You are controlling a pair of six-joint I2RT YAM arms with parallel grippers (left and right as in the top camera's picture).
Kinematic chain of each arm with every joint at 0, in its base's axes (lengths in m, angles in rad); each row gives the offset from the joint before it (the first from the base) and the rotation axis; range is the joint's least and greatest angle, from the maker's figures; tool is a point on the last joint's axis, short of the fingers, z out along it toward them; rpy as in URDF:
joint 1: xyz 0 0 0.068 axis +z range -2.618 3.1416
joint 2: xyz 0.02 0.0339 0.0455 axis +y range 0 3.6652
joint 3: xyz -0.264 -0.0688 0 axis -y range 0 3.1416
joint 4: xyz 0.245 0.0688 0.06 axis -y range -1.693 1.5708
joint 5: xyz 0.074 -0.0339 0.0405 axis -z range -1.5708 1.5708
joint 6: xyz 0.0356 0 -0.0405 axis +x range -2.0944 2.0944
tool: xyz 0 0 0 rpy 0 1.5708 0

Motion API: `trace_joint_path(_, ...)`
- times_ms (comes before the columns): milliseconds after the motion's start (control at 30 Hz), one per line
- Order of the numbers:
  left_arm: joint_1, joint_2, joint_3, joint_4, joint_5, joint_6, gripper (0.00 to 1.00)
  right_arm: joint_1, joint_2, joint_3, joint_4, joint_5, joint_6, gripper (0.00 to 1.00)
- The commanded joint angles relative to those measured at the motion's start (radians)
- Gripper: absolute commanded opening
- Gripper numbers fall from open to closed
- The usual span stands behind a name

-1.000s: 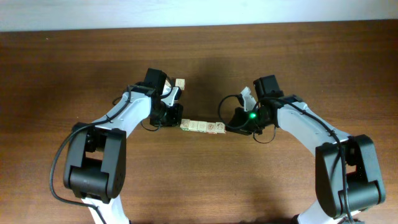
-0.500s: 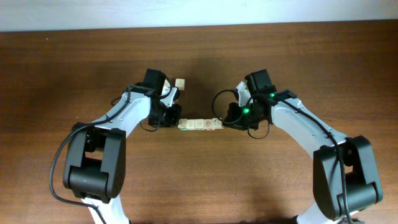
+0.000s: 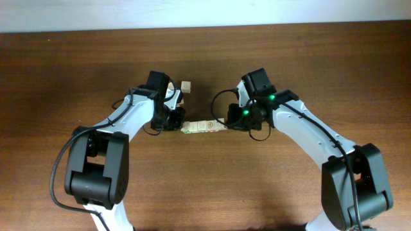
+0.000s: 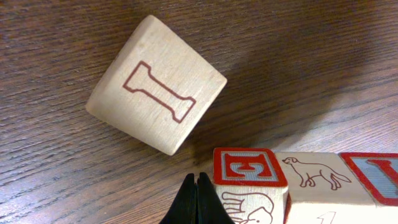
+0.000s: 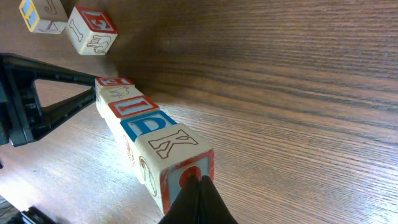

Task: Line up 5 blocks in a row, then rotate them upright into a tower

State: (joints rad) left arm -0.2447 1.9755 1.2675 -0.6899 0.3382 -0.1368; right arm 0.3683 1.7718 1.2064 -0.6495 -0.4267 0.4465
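A row of several pale wooden blocks is mid-table, end to end and slightly slanted, its right end held up off the table. My left gripper is shut, its tips against the side of the row's end block with a red E top. My right gripper is also shut, its tips pressed on the red-framed end face of the K block at the other end. The two grippers hold the row pressed between them. A loose block with an outlined I sits tilted just beyond the row.
Another loose cube lies behind the left arm, and the right wrist view shows a cube with a yellow and blue face at the far corner. Bare brown wood table surrounds the row.
My right gripper has swung left and toward the back, pushing the row's right end. The row has slid left and now slants slightly. The left gripper has barely moved.
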Motion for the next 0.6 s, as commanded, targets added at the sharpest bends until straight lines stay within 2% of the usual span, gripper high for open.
trace_joint_path(0, -0.061, 0.006, -0.007, 0.009, 0.140, -0.008, 0.00, 0.072, -0.008, 0.037, 0.029, -0.092, 0.008, 0.04)
trace_joint_path(567, -0.061, 0.006, -0.007, 0.009, 0.140, -0.008, 0.00, 0.150, -0.008, 0.069, 0.063, -0.057, 0.060, 0.04)
